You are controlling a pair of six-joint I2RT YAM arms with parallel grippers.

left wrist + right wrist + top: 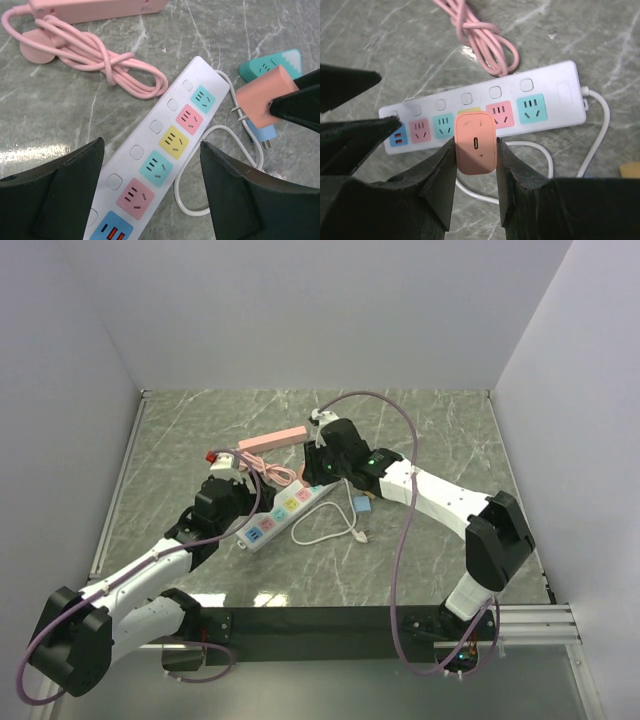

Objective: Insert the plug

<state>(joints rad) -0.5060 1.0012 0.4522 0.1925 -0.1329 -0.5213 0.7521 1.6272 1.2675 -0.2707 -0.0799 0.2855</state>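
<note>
Orange plug (260, 100) in right end effector (475, 150), prongs toward white power strip (550, 80)

Overhead plus close wrist views, common strip (283, 512) (160, 150) (540, 105)

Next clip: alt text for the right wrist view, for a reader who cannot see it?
The right claw is shut on an orange plug adapter, held over a white power strip with coloured sockets and hiding most of its yellow socket. A bundled pink cable lies beyond the strip on the marble table, and the left claw shows, open, at left.
</note>
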